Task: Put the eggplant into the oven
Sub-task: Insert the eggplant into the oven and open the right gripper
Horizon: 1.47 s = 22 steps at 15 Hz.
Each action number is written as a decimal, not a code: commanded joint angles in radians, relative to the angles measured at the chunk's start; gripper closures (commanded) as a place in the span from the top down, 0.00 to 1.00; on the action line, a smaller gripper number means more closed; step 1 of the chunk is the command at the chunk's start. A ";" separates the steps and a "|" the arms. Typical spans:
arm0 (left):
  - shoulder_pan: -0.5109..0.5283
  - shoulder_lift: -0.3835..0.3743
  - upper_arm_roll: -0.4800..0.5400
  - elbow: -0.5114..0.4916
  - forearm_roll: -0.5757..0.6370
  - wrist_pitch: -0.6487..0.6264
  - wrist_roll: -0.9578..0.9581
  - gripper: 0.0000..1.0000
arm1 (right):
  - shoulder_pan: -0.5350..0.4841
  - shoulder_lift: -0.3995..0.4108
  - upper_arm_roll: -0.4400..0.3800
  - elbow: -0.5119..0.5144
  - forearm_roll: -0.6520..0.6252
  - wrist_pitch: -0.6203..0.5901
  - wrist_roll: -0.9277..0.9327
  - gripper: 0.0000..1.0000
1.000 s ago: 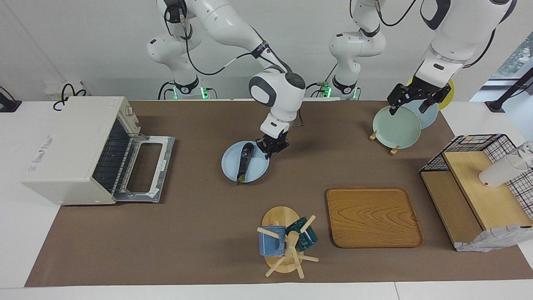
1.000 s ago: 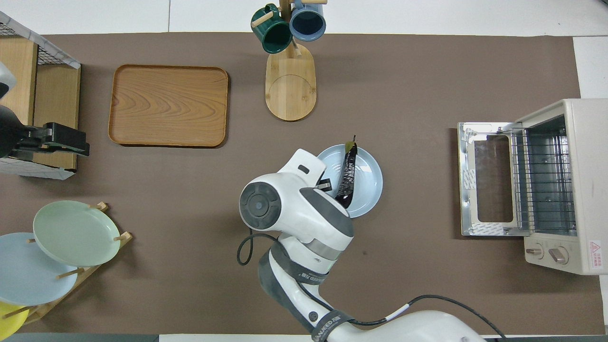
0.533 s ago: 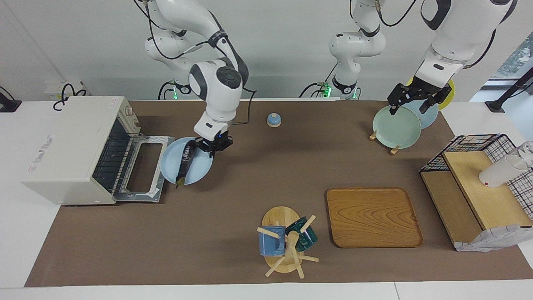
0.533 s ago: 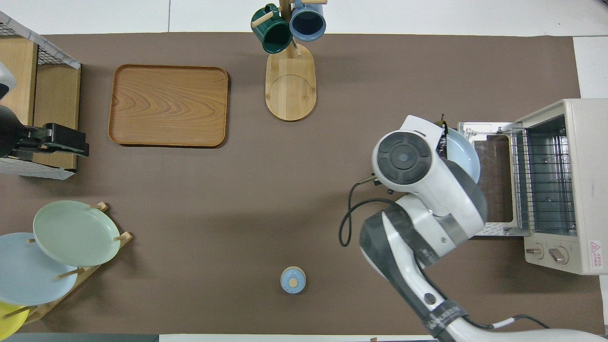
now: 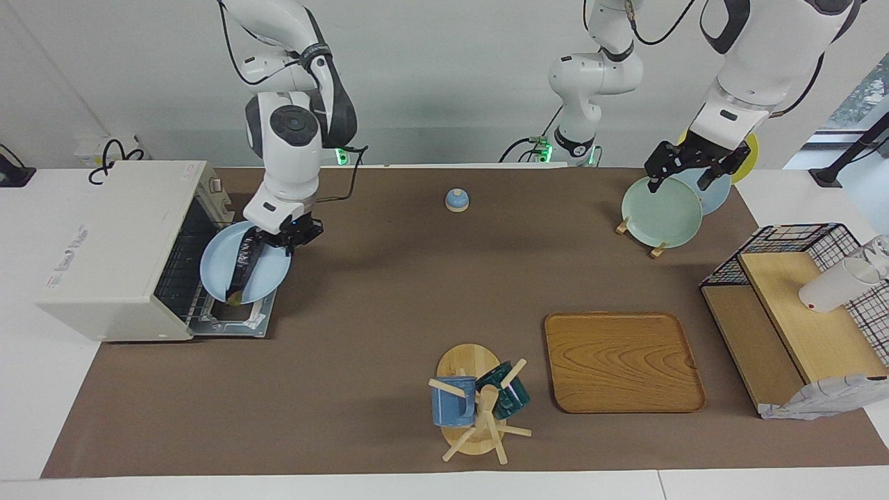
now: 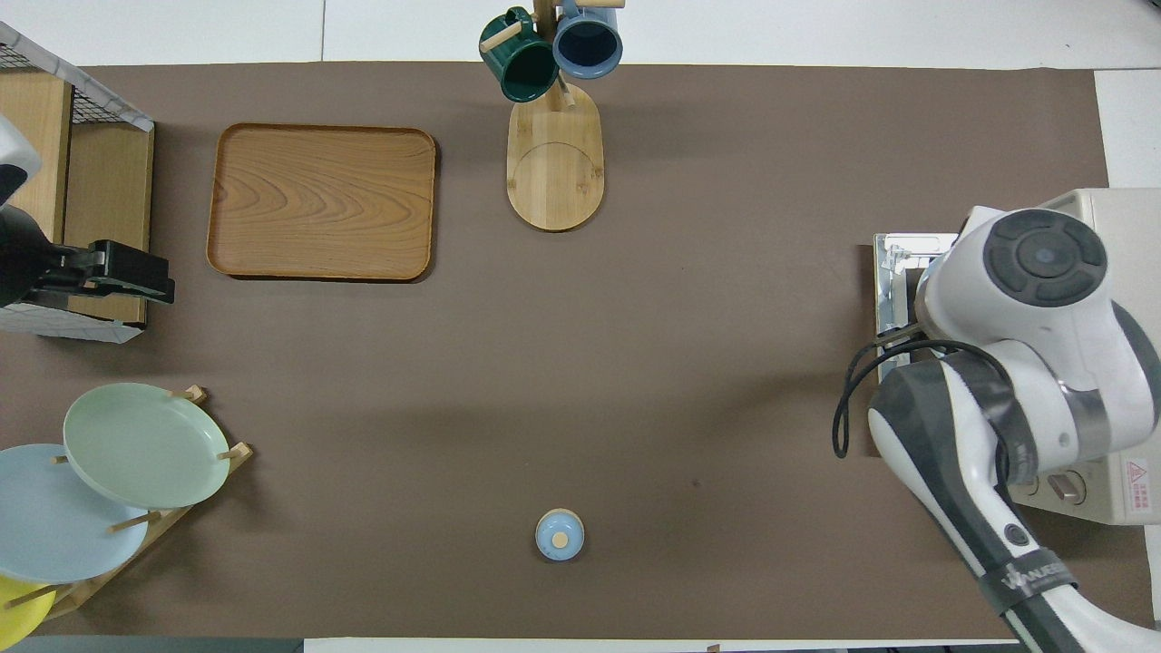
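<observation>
My right gripper (image 5: 286,235) is shut on the rim of a light blue plate (image 5: 212,274) and holds it in the air over the open oven door (image 5: 233,325). The dark purple eggplant (image 5: 243,266) lies lengthwise on that plate. The cream-white oven (image 5: 111,243) stands at the right arm's end of the table, its wire rack showing. In the overhead view the right arm hides plate, eggplant and gripper; only part of the oven (image 6: 1120,204) and its door (image 6: 893,272) show. My left gripper (image 5: 679,182) waits open near the wire shelf.
A small blue knob (image 5: 456,200) lies near the robots at mid-table. A mug tree (image 5: 479,403) and a wooden tray (image 5: 621,361) stand farther out. The plate rack and a wire shelf (image 5: 799,312) are at the left arm's end.
My right gripper carried the plate with the eggplant from mid-table toward the oven, and it is now over the open door. The blue knob came into view. The left arm stayed put.
</observation>
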State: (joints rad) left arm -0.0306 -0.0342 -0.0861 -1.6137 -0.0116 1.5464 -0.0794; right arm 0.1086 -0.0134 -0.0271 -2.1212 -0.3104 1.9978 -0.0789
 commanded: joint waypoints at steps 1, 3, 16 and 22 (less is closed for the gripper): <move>0.026 -0.012 -0.011 -0.011 0.012 -0.002 0.018 1.00 | -0.092 -0.042 0.015 -0.057 0.040 0.019 -0.100 0.00; 0.043 -0.012 -0.018 -0.009 0.012 -0.003 0.020 1.00 | -0.130 -0.051 0.013 -0.097 0.045 0.073 -0.140 0.00; 0.048 -0.015 -0.021 -0.011 0.012 -0.011 0.016 1.00 | -0.161 -0.059 0.015 -0.102 0.124 0.074 -0.191 0.42; 0.052 -0.015 -0.018 -0.011 0.012 -0.003 0.010 1.00 | -0.031 -0.001 0.019 -0.040 0.151 0.131 -0.101 0.00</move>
State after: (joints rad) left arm 0.0059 -0.0347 -0.0969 -1.6137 -0.0116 1.5463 -0.0759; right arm 0.0415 -0.0554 -0.0108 -2.1692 -0.1740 2.0864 -0.2265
